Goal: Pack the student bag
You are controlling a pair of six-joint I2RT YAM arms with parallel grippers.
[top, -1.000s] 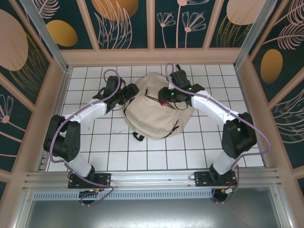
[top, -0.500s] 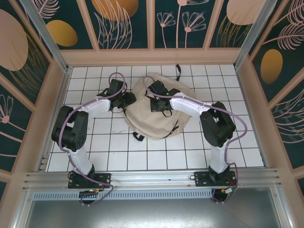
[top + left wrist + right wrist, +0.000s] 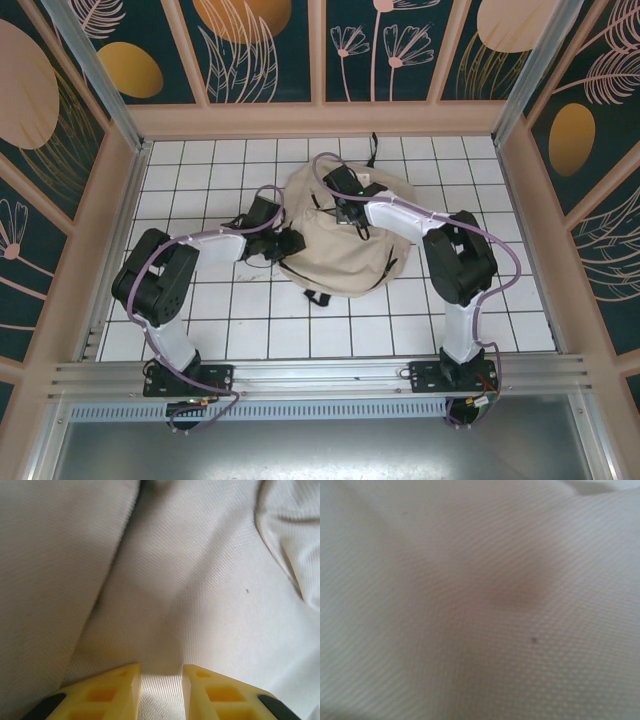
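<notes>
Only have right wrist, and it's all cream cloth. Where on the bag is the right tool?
Observer: From the top view, the right tool is pressed onto the far, upper part of the bag.
Operator: Left tool?
Observer: The left tool is at the bag's left edge. In the left wrist view, cloth fills the narrow gap between its yellow fingers. I can't tell if it's pinched.
Operator: Any straps loose?
Observer: A black strap trails off the bag's far side.
</notes>
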